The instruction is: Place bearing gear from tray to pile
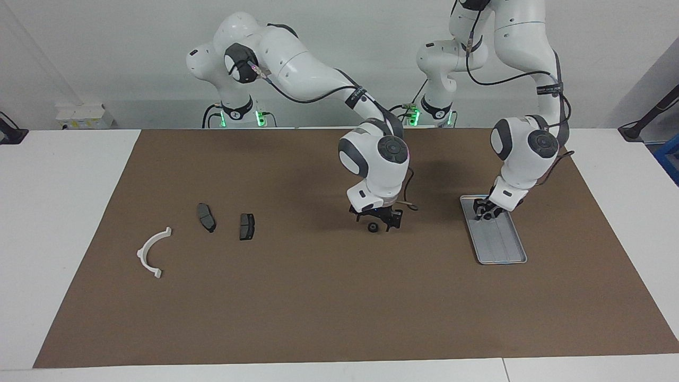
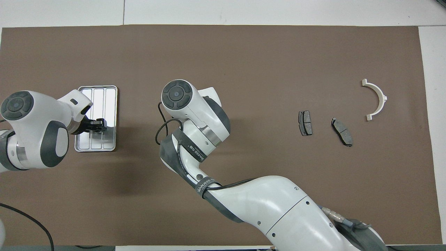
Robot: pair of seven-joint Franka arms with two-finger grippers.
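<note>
A small black bearing gear point(image 1: 373, 227) lies on the brown mat between the tray and the pile. My right gripper point(image 1: 377, 222) is low over it, open, a finger on each side; in the overhead view its own wrist hides both. The silver tray point(image 1: 498, 241) point(image 2: 104, 96) sits toward the left arm's end. My left gripper point(image 1: 484, 211) point(image 2: 97, 124) is down inside the tray, at the end nearer the robots. The pile is a white half-ring point(image 1: 153, 253) point(image 2: 376, 99) and two dark pads point(image 1: 206, 217) point(image 1: 246, 226) toward the right arm's end.
A brown mat point(image 1: 339, 297) covers most of the white table. A black cable loop point(image 2: 162, 125) hangs off the right wrist. The right arm's long forearm point(image 2: 278, 202) crosses the mat's near part in the overhead view.
</note>
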